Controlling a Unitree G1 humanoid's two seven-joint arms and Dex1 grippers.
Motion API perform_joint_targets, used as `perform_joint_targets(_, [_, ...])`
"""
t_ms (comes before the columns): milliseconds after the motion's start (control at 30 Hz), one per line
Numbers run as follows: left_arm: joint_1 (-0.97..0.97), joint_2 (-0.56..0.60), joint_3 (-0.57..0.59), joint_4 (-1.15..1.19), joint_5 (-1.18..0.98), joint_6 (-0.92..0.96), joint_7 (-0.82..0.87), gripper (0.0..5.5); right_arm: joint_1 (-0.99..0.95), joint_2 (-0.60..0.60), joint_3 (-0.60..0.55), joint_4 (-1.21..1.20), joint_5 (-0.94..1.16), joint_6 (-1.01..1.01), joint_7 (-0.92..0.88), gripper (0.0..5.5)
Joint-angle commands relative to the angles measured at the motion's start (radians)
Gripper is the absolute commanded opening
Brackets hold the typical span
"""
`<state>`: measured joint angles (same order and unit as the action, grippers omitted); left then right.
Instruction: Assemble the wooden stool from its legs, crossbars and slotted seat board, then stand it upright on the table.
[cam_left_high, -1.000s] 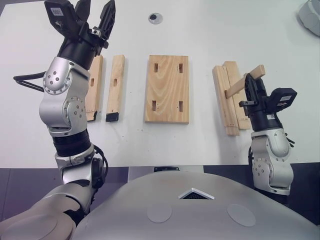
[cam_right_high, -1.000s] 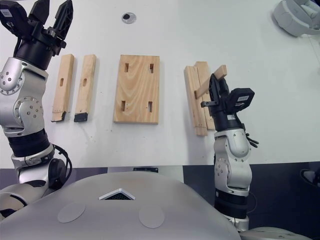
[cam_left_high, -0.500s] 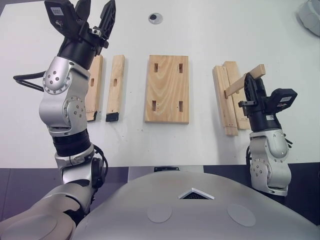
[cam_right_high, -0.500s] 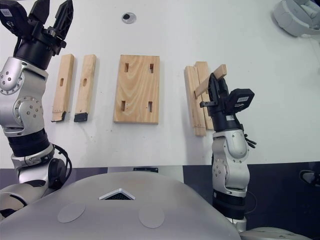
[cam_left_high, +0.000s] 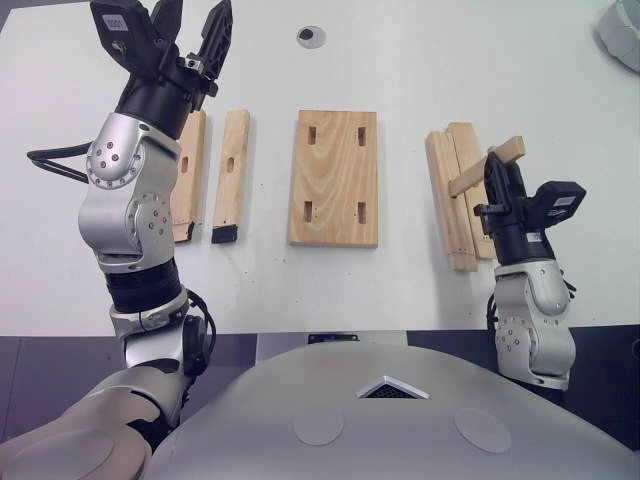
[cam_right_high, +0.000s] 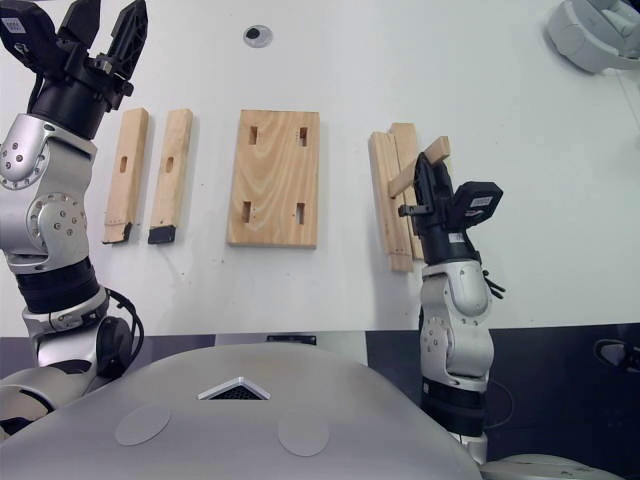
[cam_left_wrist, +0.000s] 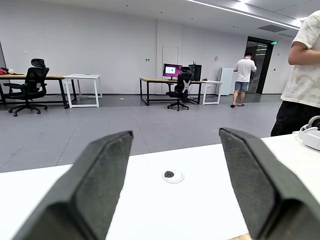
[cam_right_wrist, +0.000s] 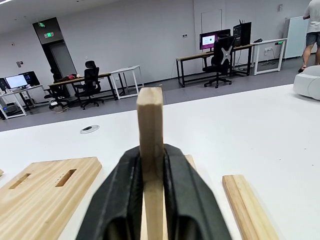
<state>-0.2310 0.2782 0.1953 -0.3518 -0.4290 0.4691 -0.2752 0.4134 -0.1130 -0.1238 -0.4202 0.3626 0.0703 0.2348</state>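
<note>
The slotted seat board (cam_left_high: 335, 178) lies flat mid-table. Two wooden legs (cam_left_high: 232, 170) rest side by side to its left, and two more legs (cam_left_high: 445, 200) lie to its right. My right gripper (cam_left_high: 497, 172) is shut on a thin crossbar (cam_left_high: 510, 152), which is standing with its lower end in the slot of one right-hand leg. In the right wrist view the crossbar (cam_right_wrist: 150, 125) stands clamped between the fingers (cam_right_wrist: 182, 195), with the seat board (cam_right_wrist: 40, 200) off to one side. My left gripper (cam_left_high: 192, 20) is open and raised over the far ends of the left-hand legs, holding nothing.
A round cable grommet (cam_left_high: 311, 37) is set in the table beyond the board. A white device (cam_left_high: 622, 30) sits at the far right corner. The table's front edge (cam_left_high: 330, 333) runs close to the robot.
My right gripper has drifted slightly down with the crossbar. The left arm has stayed still.
</note>
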Motion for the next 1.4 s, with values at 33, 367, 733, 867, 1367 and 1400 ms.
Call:
perform_joint_targets(33, [-0.017, 0.012, -0.005, 0.013, 0.001, 0.004, -0.006, 3.19, 0.021, -0.008, -0.001, 0.027, -0.032, -0.011, 0.001, 0.42])
perform_joint_targets(367, [-0.021, 0.021, -0.004, 0.01, 0.005, 0.007, -0.006, 3.19, 0.062, -0.056, 0.024, 0.197, -0.155, -0.099, 0.022, 0.42])
perform_joint_targets(733, [-0.028, 0.036, -0.005, 0.005, 0.002, 0.017, -0.003, 3.19, 0.093, -0.099, 0.06, 0.251, -0.183, -0.074, 0.036, 0.42])
perform_joint_targets(867, [-0.035, 0.04, -0.004, 0.008, 0.002, 0.017, -0.004, 3.19, 0.103, -0.107, 0.069, 0.293, -0.186, -0.074, 0.039, 0.42])
perform_joint_targets(1367, [-0.053, 0.039, -0.012, 0.03, 0.007, 0.003, -0.009, 3.19, 0.064, -0.1, 0.065, 0.278, -0.142, -0.166, 0.059, 1.11])
perform_joint_targets(1400, [-0.053, 0.038, -0.013, 0.031, 0.007, 0.001, -0.009, 3.19, 0.063, -0.097, 0.063, 0.27, -0.139, -0.173, 0.062, 1.34])
